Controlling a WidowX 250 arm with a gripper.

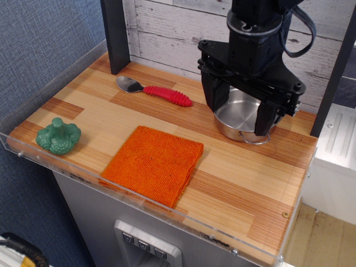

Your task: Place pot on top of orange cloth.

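The pot is a small shiny steel pot standing on the wooden table at the back right, with a wire loop handle facing the front. My black gripper hangs right over it with its jaws spread wide. One finger is by the pot's left rim and the other finger is at its right side. The pot rests on the table. The orange cloth lies flat near the front edge, to the front left of the pot and apart from it.
A spoon with a red ribbed handle lies at the back, left of the pot. A green toy broccoli sits at the front left corner. A dark post stands at the back left. A clear low wall rims the table.
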